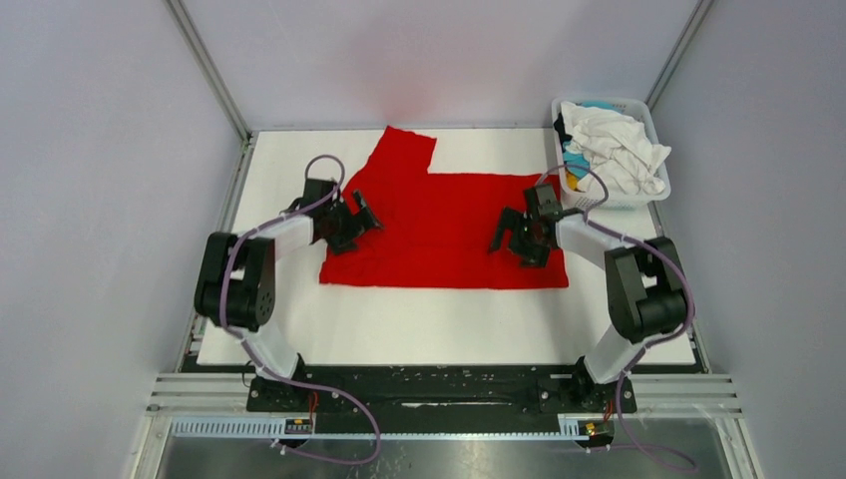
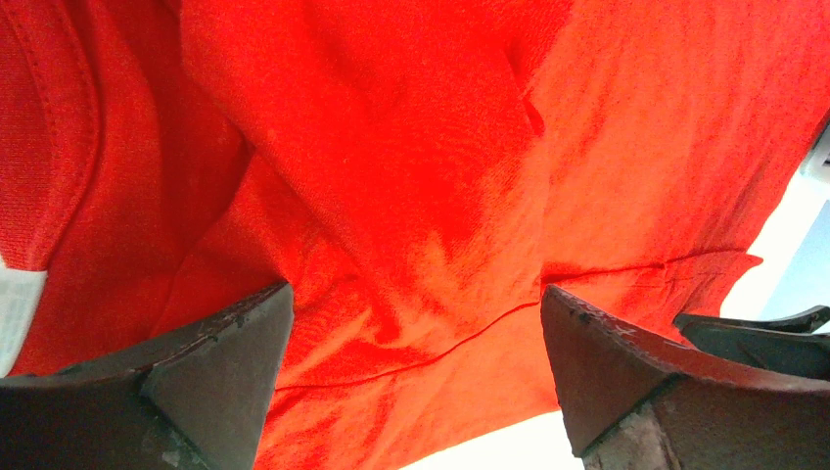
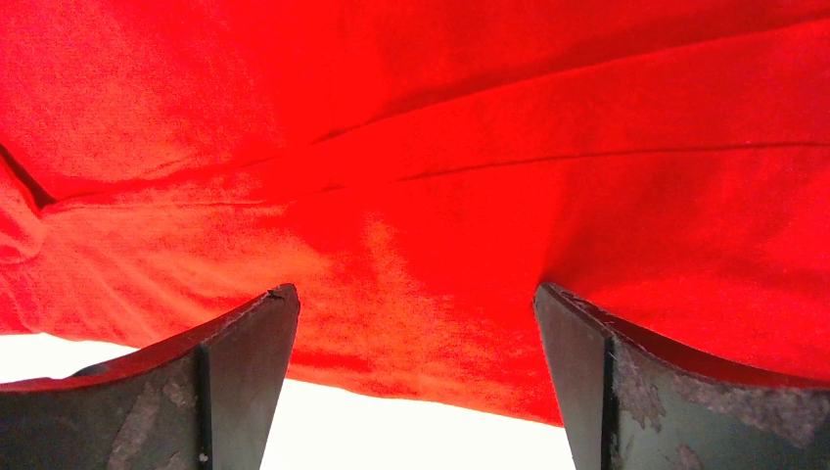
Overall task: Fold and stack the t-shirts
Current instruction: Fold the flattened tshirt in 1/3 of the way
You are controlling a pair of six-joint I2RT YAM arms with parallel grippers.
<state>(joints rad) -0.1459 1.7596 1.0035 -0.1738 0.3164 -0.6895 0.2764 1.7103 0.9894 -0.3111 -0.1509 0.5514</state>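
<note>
A bright red t-shirt (image 1: 439,215) lies spread on the white table (image 1: 419,324), one sleeve pointing to the far edge. My left gripper (image 1: 362,224) is open, low over the shirt's left part. In the left wrist view (image 2: 416,328) the red cloth (image 2: 391,176) and a seam lie between the spread fingers (image 2: 225,377). My right gripper (image 1: 504,236) is open, low over the shirt's right part. In the right wrist view (image 3: 416,318) the shirt's edge (image 3: 440,245) lies between the fingers (image 3: 245,382). More shirts, white (image 1: 619,150), turquoise (image 1: 574,165) and black (image 1: 561,128), fill the basket.
The white lattice basket (image 1: 624,202) stands at the table's far right corner, just beyond my right arm. Bare table runs along the near side in front of the shirt. Metal frame posts and grey walls close in both sides.
</note>
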